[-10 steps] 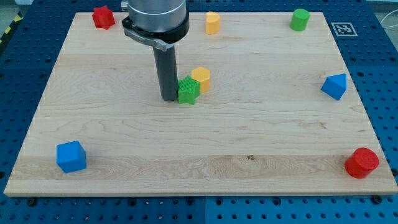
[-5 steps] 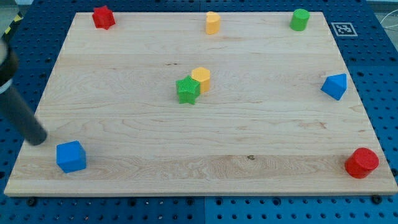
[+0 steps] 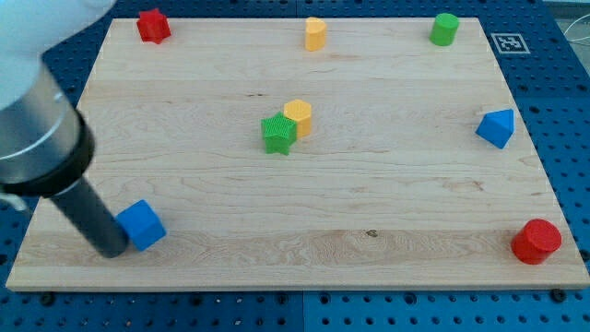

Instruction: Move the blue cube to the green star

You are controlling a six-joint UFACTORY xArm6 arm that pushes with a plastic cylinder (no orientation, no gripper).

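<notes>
The blue cube (image 3: 142,224) lies near the board's lower left corner, turned so a corner faces the view's bottom. My tip (image 3: 112,250) touches the cube's left side, just below and left of it. The rod slants up toward the view's left. The green star (image 3: 277,134) lies near the board's middle, up and to the right of the cube, touching a yellow block (image 3: 299,117) at its upper right.
A red block (image 3: 152,25) at top left, a yellow block (image 3: 315,33) at top middle, a green cylinder (image 3: 444,29) at top right, a blue block (image 3: 497,127) at the right edge and a red cylinder (image 3: 536,241) at bottom right.
My tip left the green star, swung to the board's left edge, then slid level to the blue cube's left side. The cube has slid right and turned.
</notes>
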